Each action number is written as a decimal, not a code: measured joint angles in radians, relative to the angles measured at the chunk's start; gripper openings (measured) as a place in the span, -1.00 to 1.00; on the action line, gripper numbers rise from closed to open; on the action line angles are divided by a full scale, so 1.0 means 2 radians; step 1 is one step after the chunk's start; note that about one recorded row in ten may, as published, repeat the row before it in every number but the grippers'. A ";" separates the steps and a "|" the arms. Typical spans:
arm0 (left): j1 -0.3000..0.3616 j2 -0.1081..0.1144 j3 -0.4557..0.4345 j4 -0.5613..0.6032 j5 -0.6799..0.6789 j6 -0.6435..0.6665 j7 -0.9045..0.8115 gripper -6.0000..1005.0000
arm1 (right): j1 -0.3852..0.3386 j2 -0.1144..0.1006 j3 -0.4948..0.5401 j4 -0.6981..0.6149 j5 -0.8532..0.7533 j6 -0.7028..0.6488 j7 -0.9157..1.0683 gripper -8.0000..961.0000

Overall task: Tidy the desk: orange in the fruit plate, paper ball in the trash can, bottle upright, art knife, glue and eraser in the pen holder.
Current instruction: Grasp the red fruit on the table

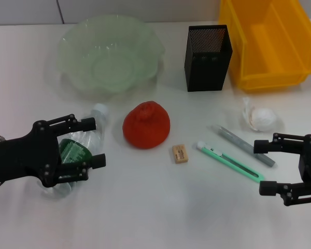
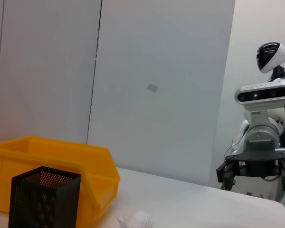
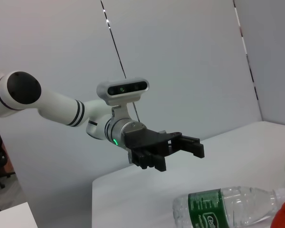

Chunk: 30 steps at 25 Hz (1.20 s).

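Note:
A clear bottle [image 1: 78,148] with a green label lies on its side at the left. My left gripper [image 1: 98,142] is open and hovers just above it; the right wrist view shows this gripper [image 3: 180,147] raised over the bottle [image 3: 228,211]. An orange [image 1: 146,124] sits mid-table, with a tan eraser [image 1: 180,154], a green art knife [image 1: 230,161] and a grey glue stick [image 1: 242,144] to its right. A white paper ball [image 1: 262,117] lies beyond them. My right gripper [image 1: 259,168] is open and empty, just right of the knife's end.
A green translucent fruit plate [image 1: 67,78] stands at the back left. A black mesh pen holder [image 1: 207,50] is at the back middle, with a yellow bin [image 1: 269,39] to its right. The left wrist view shows the holder [image 2: 45,197] and the bin [image 2: 52,156].

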 joint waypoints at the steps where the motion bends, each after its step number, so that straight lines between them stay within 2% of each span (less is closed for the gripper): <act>1: 0.000 0.000 0.000 0.000 0.000 0.000 0.000 0.59 | 0.004 0.001 0.000 0.000 -0.002 0.002 0.001 0.75; 14: -0.001 0.000 -0.001 0.005 -0.001 -0.002 -0.008 0.58 | 0.020 0.002 -0.001 -0.003 -0.003 0.006 0.015 0.73; 17: -0.003 0.000 -0.001 0.006 -0.001 -0.002 -0.010 0.58 | 0.047 0.002 -0.010 -0.055 -0.003 0.009 0.115 0.72; 18: -0.005 0.000 -0.001 0.006 -0.001 -0.003 -0.012 0.58 | 0.070 0.002 -0.038 -0.114 -0.003 0.011 0.211 0.72; 19: -0.005 0.000 -0.001 0.006 -0.001 -0.003 -0.012 0.58 | 0.070 0.002 -0.038 -0.114 -0.003 0.011 0.211 0.72; 20: -0.007 -0.001 -0.001 0.007 -0.001 -0.004 -0.012 0.58 | 0.089 0.003 -0.074 -0.166 -0.003 0.019 0.288 0.72; 21: -0.007 -0.001 -0.001 0.007 -0.001 -0.004 -0.012 0.58 | 0.089 0.003 -0.074 -0.166 -0.003 0.019 0.288 0.72; 22: -0.008 -0.001 -0.001 0.007 -0.001 -0.005 -0.012 0.58 | 0.099 0.003 -0.099 -0.195 -0.003 0.025 0.330 0.72; 23: -0.010 -0.002 -0.001 0.007 -0.001 -0.007 -0.013 0.58 | 0.119 0.003 -0.148 -0.244 -0.006 0.041 0.399 0.72; 24: -0.010 -0.002 -0.001 0.007 -0.001 -0.007 -0.013 0.58 | 0.119 0.003 -0.148 -0.244 -0.006 0.041 0.399 0.71; 25: -0.010 -0.003 -0.001 0.007 -0.001 -0.008 -0.013 0.58 | 0.129 0.003 -0.173 -0.265 -0.012 0.051 0.433 0.71; 27: -0.012 -0.005 0.000 0.007 0.000 -0.011 -0.013 0.58 | 0.159 0.003 -0.218 -0.289 -0.039 0.074 0.497 0.71; 28: -0.013 -0.007 0.001 0.007 -0.001 -0.014 -0.013 0.58 | 0.192 0.004 -0.254 -0.292 -0.072 0.096 0.552 0.71; 29: -0.013 -0.007 0.001 0.007 -0.001 -0.014 -0.013 0.58 | 0.192 0.004 -0.254 -0.292 -0.072 0.096 0.552 0.71; 30: -0.013 -0.008 0.001 0.007 -0.001 -0.015 -0.013 0.58 | 0.209 0.006 -0.269 -0.285 -0.089 0.107 0.573 0.70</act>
